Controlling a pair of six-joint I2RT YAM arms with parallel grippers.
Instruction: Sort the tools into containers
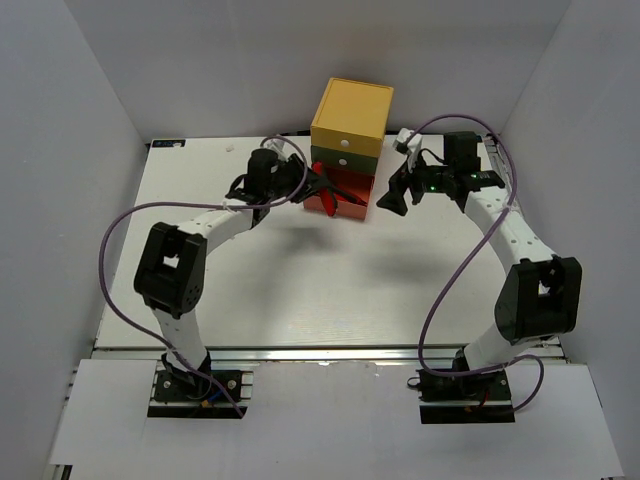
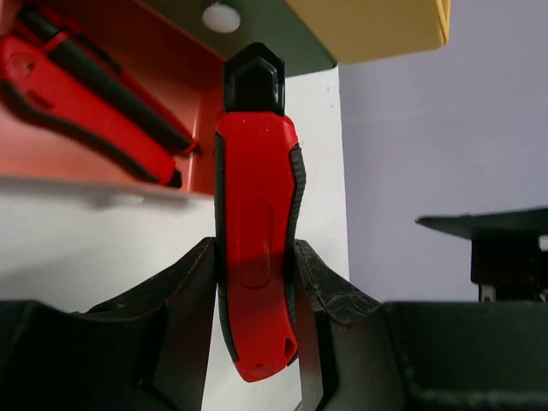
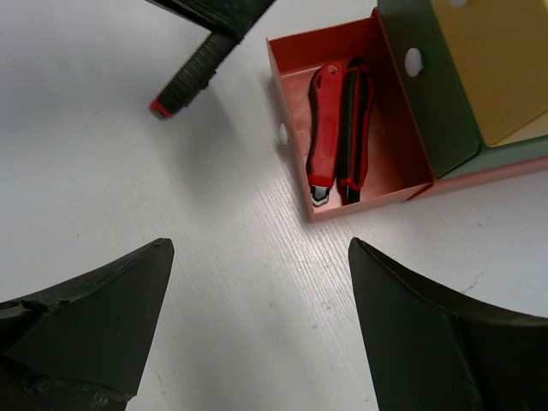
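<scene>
Pinching red-and-black knife [image 2: 255, 171], left hand [image 2: 254, 253] | right hand [image 3: 259, 247] spread | white table [image 1: 300, 290], seemingly pale-grey walls [image 1: 250, 60]

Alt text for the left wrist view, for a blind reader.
The left jaws clamp a red-and-black knife tool, its black tip near the open orange-red drawer, with two matching red-and-black handles inside. Green drawer and yellow drawer stack above.

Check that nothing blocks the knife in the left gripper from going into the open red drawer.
Nothing visible blocks it. The left gripper holds the knife just in front of the drawer, which is open on top. Two more knives lie inside, with bare floor beside them. The right gripper stands clear.
</scene>
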